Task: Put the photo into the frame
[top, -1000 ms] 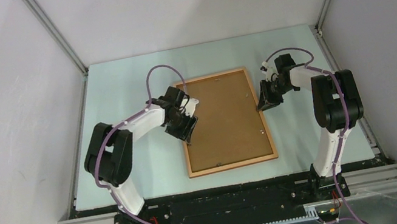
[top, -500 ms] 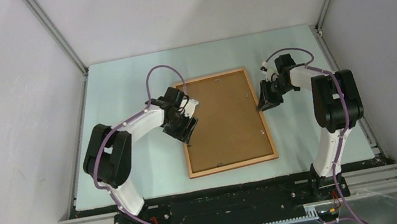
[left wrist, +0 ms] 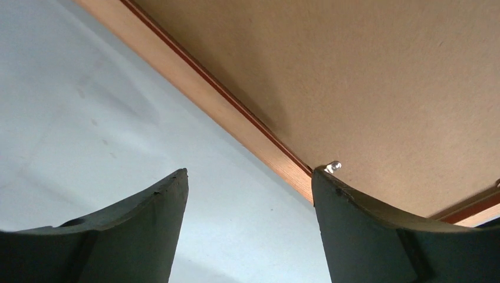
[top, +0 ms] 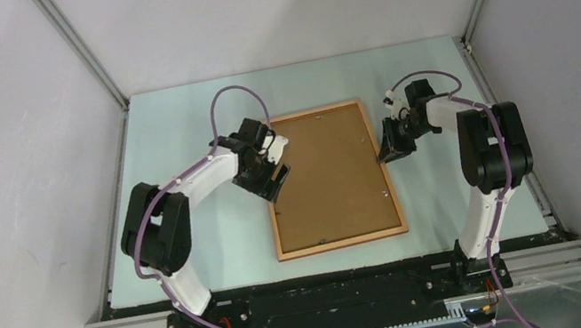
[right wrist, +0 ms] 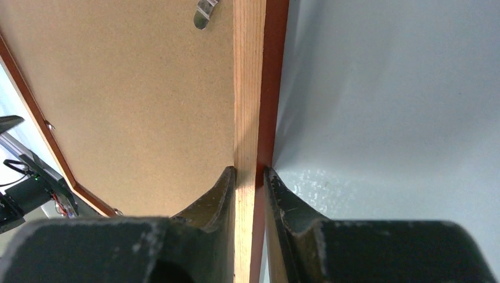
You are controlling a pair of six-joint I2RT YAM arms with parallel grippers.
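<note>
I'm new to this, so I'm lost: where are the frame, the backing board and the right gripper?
frame (top: pixel 343 244), top view, bottom rail.
backing board (top: pixel 329 171), top view, its middle.
right gripper (right wrist: pixel 249 172), right wrist view, between fingertips.

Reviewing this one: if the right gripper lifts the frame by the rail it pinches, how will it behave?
Probably stiff: the frame is straight wooden moulding around a flat backing board. Pinched by the right gripper on one long rail only, it would likely tilt or swing. The narrow, smooth rail might slip out of that pinch.
</note>
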